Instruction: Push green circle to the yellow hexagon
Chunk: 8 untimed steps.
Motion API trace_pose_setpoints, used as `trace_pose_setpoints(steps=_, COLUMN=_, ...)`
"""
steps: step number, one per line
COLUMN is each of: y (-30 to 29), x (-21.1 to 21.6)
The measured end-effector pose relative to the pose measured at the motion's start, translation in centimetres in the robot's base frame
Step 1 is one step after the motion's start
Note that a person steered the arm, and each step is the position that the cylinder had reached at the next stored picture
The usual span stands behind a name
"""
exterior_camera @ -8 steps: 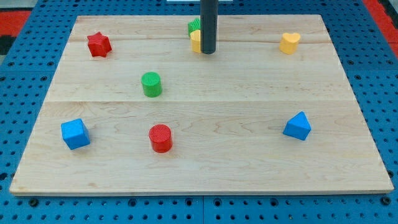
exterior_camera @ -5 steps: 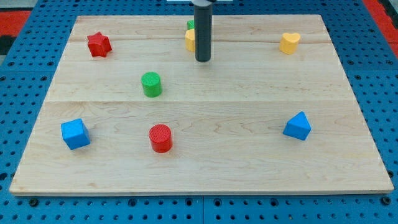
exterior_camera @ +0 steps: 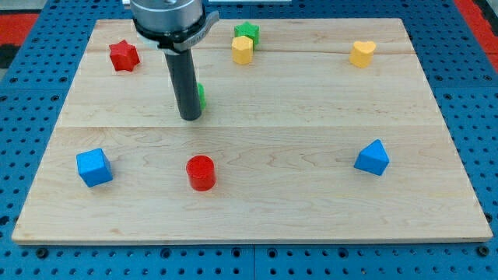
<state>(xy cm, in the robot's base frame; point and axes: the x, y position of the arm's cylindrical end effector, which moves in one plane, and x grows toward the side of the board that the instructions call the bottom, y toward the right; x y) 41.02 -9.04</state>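
Observation:
The green circle (exterior_camera: 201, 96) is a short cylinder left of the board's middle; my rod hides most of it and only its right edge shows. My tip (exterior_camera: 189, 117) sits at the block's lower left side, touching or nearly touching it. The yellow hexagon (exterior_camera: 242, 50) stands near the view's top centre, up and to the right of the green circle. A green star (exterior_camera: 247, 32) sits right behind the hexagon.
A red star (exterior_camera: 123, 55) is at the top left, a yellow heart (exterior_camera: 362, 53) at the top right. A red cylinder (exterior_camera: 201, 172) and a blue cube (exterior_camera: 94, 166) are at the lower left. A blue block (exterior_camera: 373, 158) is at the right.
My rod has swung from beside the yellow hexagon down and to the left, onto the green circle. The hexagon, earlier half hidden, now shows fully. The green circle has moved slightly up and to the right; the other blocks have not visibly moved.

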Motion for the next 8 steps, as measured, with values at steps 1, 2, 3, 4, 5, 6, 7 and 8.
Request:
trace_pose_setpoints(steps=1, y=0.0, x=-2.0)
trace_pose_setpoints(steps=2, y=-0.9, x=-2.3)
trace_pose_setpoints(steps=3, y=-2.4, x=-2.3)
trace_pose_setpoints(steps=4, y=-2.4, x=-3.1)
trace_pose_setpoints(steps=5, y=-0.1, x=-5.5)
trace_pose_setpoints(steps=6, y=1.3, x=-7.9)
trace_pose_setpoints(steps=7, y=2.1, x=-9.5)
trace_pose_setpoints(steps=8, y=4.0, x=-9.5)
